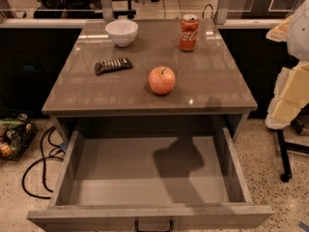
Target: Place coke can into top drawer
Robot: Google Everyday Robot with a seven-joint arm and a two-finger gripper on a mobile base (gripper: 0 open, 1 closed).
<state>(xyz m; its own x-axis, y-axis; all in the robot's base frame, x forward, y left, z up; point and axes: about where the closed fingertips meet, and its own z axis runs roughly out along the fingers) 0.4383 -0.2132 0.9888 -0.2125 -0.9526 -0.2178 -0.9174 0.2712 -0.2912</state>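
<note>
Camera view: coke can (189,32) upright on the table (217,81), top drawer (120,175) open. Gripper (291,93) at the right edge, state unclear.

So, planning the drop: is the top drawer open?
Open: the top drawer sits pulled out, its bare bottom showing. The end effector is partly in view.

Dim warm light; glare on tabletop (217,81); dark shadow across top drawer (111,178) floor
</note>
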